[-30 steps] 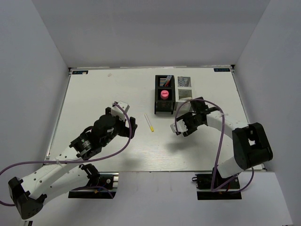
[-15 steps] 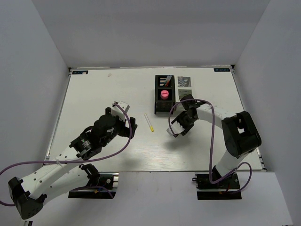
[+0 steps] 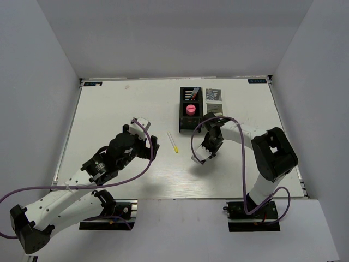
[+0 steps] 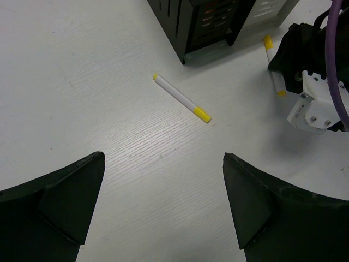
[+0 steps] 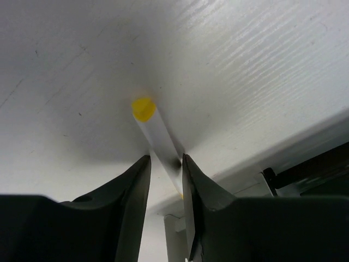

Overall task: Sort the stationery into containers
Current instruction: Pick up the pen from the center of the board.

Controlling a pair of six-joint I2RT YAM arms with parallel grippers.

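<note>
The black organiser [image 3: 183,117] and the white-grey organiser [image 3: 214,103] stand joined at the back middle. A pink-capped tube [image 3: 191,109] and a pen [image 3: 192,94] sit in the black one. My right gripper [image 3: 210,139] is down at the table just in front of the organisers. In the right wrist view it [image 5: 166,158] is closing on a white-and-yellow pen [image 5: 155,125] that lies on the table. That pen also shows in the left wrist view [image 4: 268,46]. A second white-and-yellow pen [image 3: 173,142] lies loose [image 4: 181,98]. My left gripper [image 4: 163,155] is open and empty above the table, left of that pen.
The organisers' front walls [image 4: 207,27] stand close behind the right gripper. The right wrist's white camera block [image 4: 312,109] and purple cable [image 3: 199,131] hang beside it. White walls enclose the table on three sides.
The right gripper has turned and come down a little in front of the organisers, its arm folding inward. The left arm has not moved.
</note>
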